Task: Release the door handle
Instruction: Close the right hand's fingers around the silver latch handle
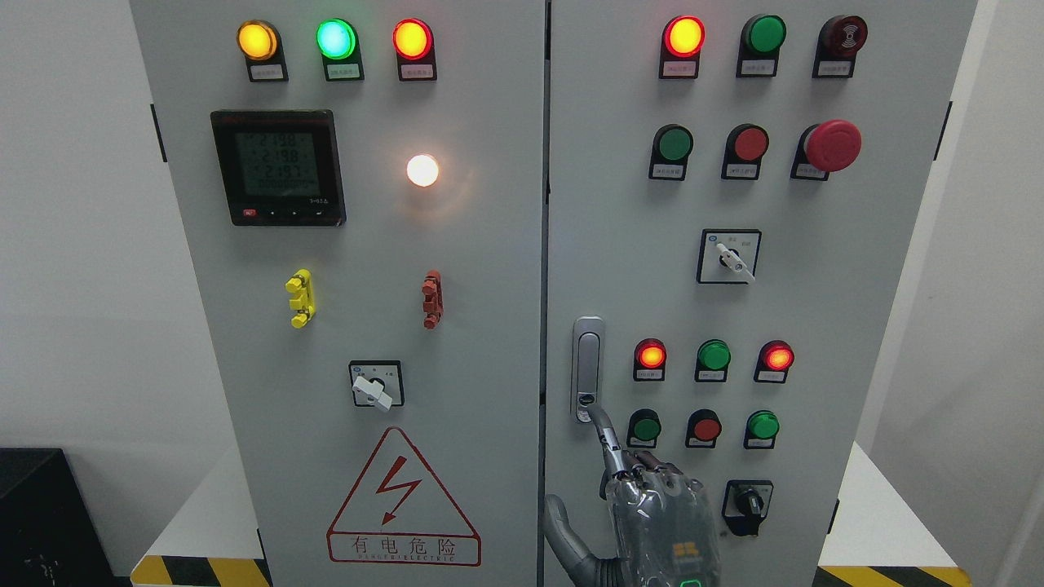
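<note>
A silver door handle (587, 367) sits upright in its recess on the left edge of the right cabinet door (816, 310). My right hand (652, 514) comes up from the bottom edge, just below and to the right of the handle. Its index finger (605, 432) is stretched out, with the tip at the round lock at the handle's lower end. The other fingers are curled into the palm and the thumb (563, 530) sticks out to the left. The hand grasps nothing. The handle lies flush in its recess.
Both doors of the grey electrical cabinet are closed. Lit lamps, push buttons (714, 356), a red emergency stop (832, 145) and rotary switches (730, 257) crowd the right door around the handle. The left door carries a meter (277, 167) and a warning triangle (404, 497).
</note>
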